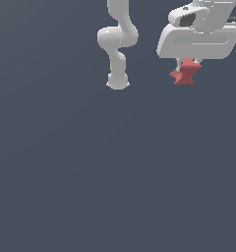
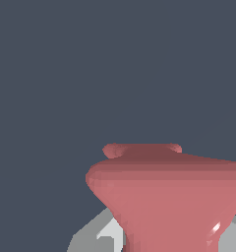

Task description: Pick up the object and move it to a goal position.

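The red block (image 1: 185, 73) with notched, zigzag sides hangs under the white gripper (image 1: 185, 66) at the upper right of the exterior view. The gripper is shut on the block, and thin grey fingers (image 1: 178, 64) show against its upper part. The block appears lifted, with no surface seen touching it. In the wrist view the red block (image 2: 169, 197) fills the lower part of the picture, flared wide, with grey finger parts (image 2: 98, 238) beside it. No goal marker shows in either view.
The white arm's links and base (image 1: 118, 78) stand at the upper middle of the exterior view, to the left of the gripper. The rest is plain dark grey-blue ground (image 1: 115, 172).
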